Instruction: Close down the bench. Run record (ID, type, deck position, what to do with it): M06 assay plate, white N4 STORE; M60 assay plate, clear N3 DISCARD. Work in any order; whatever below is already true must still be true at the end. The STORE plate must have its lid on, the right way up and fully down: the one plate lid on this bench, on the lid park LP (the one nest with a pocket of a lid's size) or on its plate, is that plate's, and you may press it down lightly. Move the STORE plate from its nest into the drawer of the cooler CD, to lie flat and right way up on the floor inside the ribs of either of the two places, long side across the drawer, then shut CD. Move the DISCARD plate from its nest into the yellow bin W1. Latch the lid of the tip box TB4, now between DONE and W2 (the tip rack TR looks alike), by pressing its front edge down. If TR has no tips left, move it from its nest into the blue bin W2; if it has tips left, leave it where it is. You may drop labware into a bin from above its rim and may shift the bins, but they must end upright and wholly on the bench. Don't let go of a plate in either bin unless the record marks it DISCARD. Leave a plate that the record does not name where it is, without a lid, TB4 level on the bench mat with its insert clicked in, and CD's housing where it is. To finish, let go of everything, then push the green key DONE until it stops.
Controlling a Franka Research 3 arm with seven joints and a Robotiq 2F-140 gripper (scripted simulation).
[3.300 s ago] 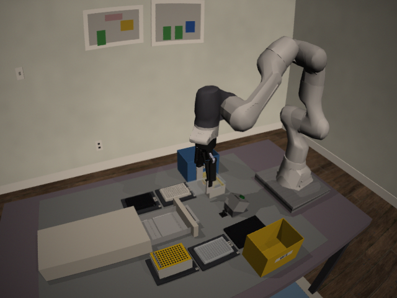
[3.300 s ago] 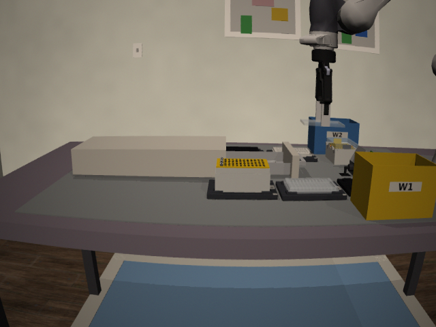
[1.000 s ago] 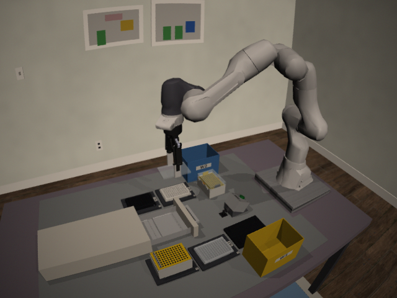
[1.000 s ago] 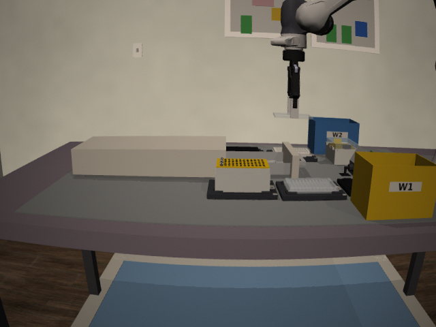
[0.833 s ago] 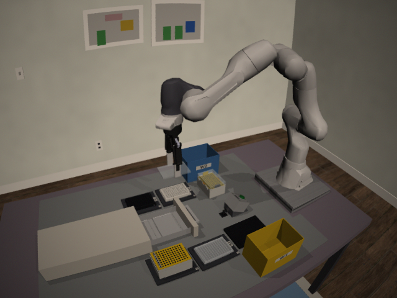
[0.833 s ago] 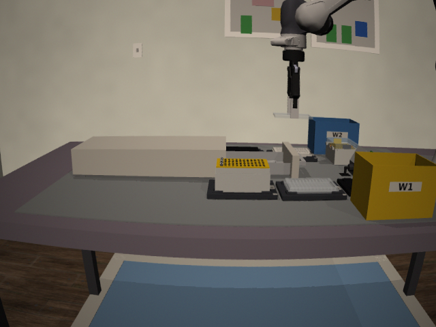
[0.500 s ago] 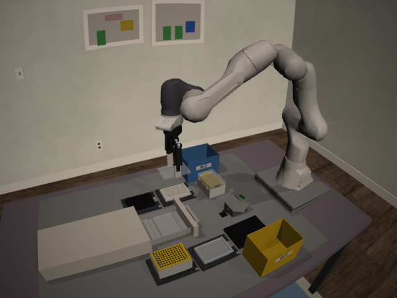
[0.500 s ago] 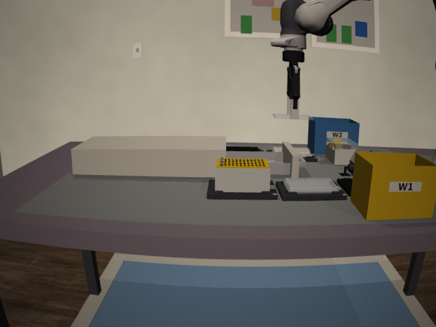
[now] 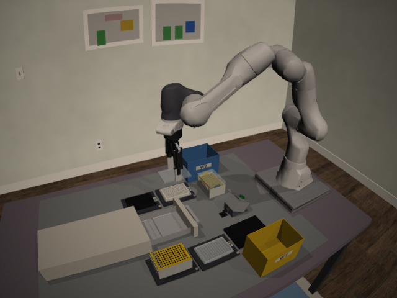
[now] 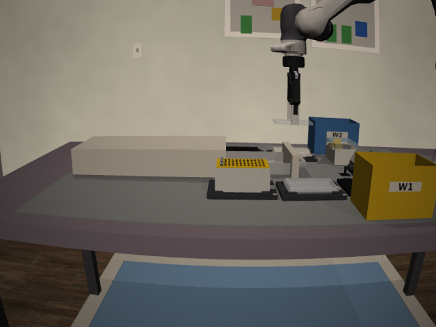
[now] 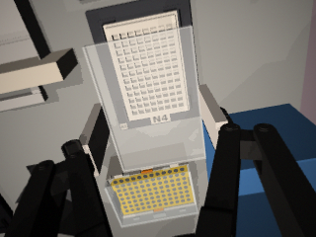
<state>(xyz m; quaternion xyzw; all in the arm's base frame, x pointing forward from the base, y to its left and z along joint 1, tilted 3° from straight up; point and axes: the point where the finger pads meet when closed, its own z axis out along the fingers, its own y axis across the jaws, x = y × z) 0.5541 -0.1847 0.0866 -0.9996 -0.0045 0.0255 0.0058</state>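
Note:
My gripper [image 9: 175, 169] hangs high over the back of the bench and is shut on the clear plate lid [image 9: 171, 176], which it holds flat by its long sides. The wrist view shows the lid [image 11: 145, 99] between the finger pads, partly over the white plate in nest N4. The white plate [image 9: 175, 191] sits uncovered in its nest. The clear plate [image 9: 213, 249] lies in its nest at the front. Tip box TB4 [image 9: 211, 183] stands by the blue bin W2 [image 9: 200, 160]. The tip rack TR [image 9: 171, 259] stands at the front left.
The cooler CD [image 9: 92, 242] lies at the left with its drawer [image 9: 166, 224] pulled open. The yellow bin W1 [image 9: 272, 245] stands at the front right. Two empty black nests [image 9: 141, 201] [image 9: 244, 230] are on the mat. The green key DONE [image 9: 242, 196] is right of TB4.

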